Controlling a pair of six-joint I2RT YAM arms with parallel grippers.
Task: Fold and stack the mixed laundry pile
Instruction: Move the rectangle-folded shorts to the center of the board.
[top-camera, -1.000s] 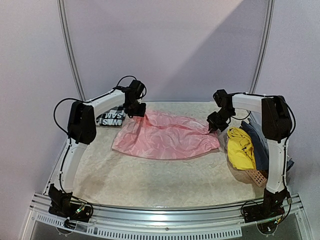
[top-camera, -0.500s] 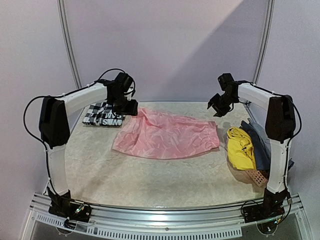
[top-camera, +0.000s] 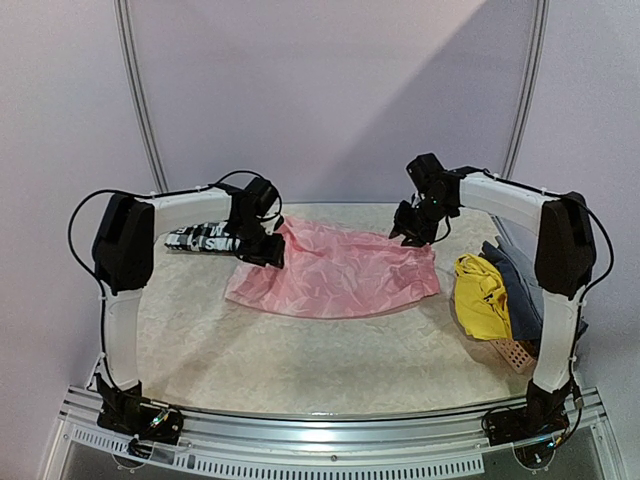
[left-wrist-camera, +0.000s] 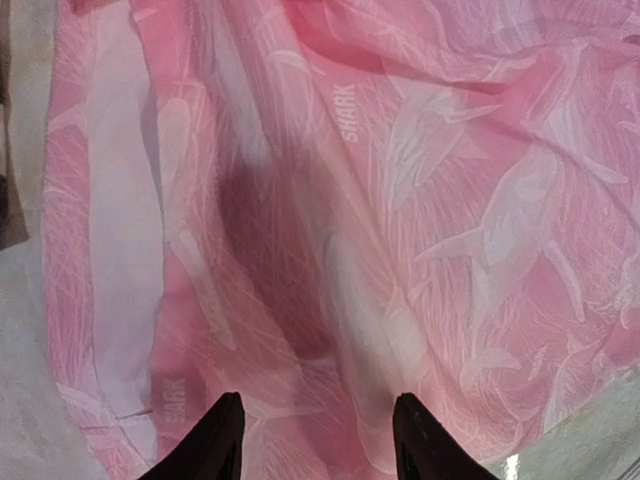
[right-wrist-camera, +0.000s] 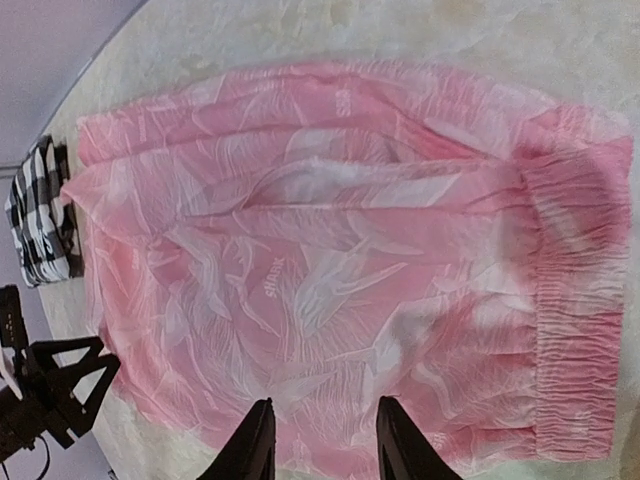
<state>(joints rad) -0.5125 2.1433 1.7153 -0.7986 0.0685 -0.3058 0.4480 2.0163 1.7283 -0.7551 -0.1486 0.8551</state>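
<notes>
The pink garment (top-camera: 335, 272) lies spread flat mid-table, its elastic waistband toward the right (right-wrist-camera: 570, 330). My left gripper (top-camera: 262, 250) hovers over its left end, open, with only pink cloth (left-wrist-camera: 330, 200) showing under the gap between the fingers (left-wrist-camera: 315, 432). My right gripper (top-camera: 410, 228) hangs above the far right corner, also open (right-wrist-camera: 323, 435), holding nothing. The black-and-white checked shirt (top-camera: 200, 238) lies folded at the back left, partly hidden by the left arm. At the right edge, the bright yellow garment (top-camera: 480, 295) and the blue-grey one (top-camera: 518, 280) lie bunched together.
A salmon perforated basket (top-camera: 515, 353) pokes out under the yellow and blue-grey pile at the right. Bare marbled tabletop (top-camera: 320, 360) stretches in front of the pink garment. The right wrist view also catches the checked shirt (right-wrist-camera: 38, 212) and the left gripper (right-wrist-camera: 50, 390).
The right gripper let go of the pink garment's far right corner and rose. The left one has moved over its left end; the right one has shifted left over the far right corner.
</notes>
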